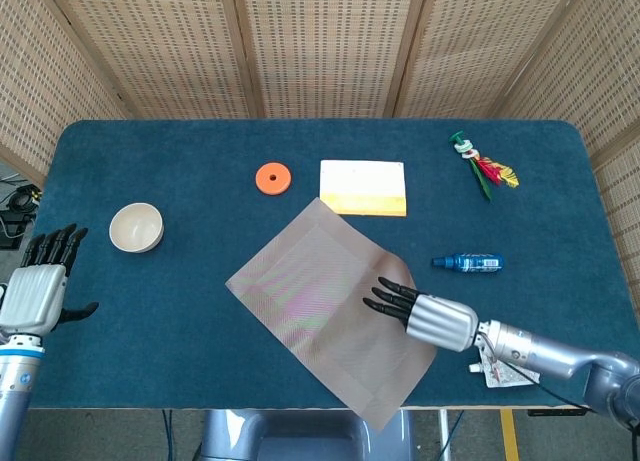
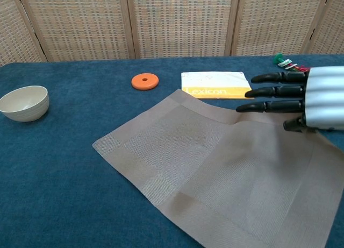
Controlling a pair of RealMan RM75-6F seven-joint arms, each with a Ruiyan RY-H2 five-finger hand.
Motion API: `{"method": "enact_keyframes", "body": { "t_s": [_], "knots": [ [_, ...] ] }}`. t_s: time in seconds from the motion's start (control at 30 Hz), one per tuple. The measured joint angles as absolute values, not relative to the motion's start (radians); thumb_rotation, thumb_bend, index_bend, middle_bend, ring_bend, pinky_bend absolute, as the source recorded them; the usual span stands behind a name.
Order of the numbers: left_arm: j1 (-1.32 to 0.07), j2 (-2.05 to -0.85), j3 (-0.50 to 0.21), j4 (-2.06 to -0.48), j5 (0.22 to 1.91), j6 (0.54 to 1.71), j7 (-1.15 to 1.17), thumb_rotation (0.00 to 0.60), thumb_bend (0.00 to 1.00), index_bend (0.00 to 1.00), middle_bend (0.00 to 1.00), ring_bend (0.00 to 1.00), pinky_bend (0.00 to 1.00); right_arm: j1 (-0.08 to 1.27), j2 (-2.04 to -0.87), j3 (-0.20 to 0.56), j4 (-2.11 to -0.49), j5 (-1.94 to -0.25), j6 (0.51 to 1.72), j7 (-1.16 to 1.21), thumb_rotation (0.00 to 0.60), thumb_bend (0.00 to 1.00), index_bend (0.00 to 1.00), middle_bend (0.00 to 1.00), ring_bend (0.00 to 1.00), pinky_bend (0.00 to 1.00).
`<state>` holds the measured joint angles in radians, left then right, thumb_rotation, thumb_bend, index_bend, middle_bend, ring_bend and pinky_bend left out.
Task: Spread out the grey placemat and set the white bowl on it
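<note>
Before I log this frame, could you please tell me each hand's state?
Left hand: open, holding nothing.
Right hand: on the grey placemat; grip cannot be told.
</note>
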<state>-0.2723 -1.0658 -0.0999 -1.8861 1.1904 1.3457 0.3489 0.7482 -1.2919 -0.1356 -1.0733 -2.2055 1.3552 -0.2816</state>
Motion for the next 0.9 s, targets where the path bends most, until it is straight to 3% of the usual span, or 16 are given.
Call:
{"method": "enact_keyframes", "body": {
  "t_s": [0.4,0.53,0.63,0.7,0.77,0.9],
  "knots": [
    [-0.29,-1.082,-0.117,-1.864,1.137,1.322,0.369,0.6,0.0,0.0,0.0,0.0,0.0,0.91,-1.396,-0.111,-0.762,-2.207,1.206,-0.265,0.6,0.58,0.72,0.07,0.0,0.0],
    [-0.297,-1.09,-0.118,-1.856,1.121,1.31,0.382,0.6,0.0,0.0,0.0,0.0,0.0,0.953,-1.443,-0.112,-0.671,-2.189,1.156,-0.243,0.6,0.49,0.69,0.04,0.0,0.0],
    [-0.305,-1.096,-0.118,-1.85,1.109,1.296,0.391,0.6,0.0,0.0,0.0,0.0,0.0,0.975,-1.473,-0.111,-0.61,-2.166,1.13,-0.231,0.6,0.27,0.41,0.0,0.0,0.0],
    [-0.311,-1.101,-0.119,-1.845,1.101,1.288,0.397,0.6,0.0,0.0,0.0,0.0,0.0,0.98,-1.488,-0.102,-0.579,-2.138,1.122,-0.229,0.6,0.09,0.13,0.0,0.0,0.0],
    [-0.315,-1.106,-0.119,-1.841,1.098,1.286,0.403,0.6,0.0,0.0,0.0,0.0,0.0,0.974,-1.497,-0.083,-0.566,-2.095,1.123,-0.226,0.6,0.01,0.02,0.0,0.0,0.0],
    [-0.32,-1.114,-0.115,-1.838,1.097,1.28,0.412,0.6,0.0,0.0,0.0,0.0,0.0,0.936,-1.49,-0.034,-0.568,-1.996,1.164,-0.222,0.6,0.0,0.0,0.0,0.0,0.0]
  ]
}}
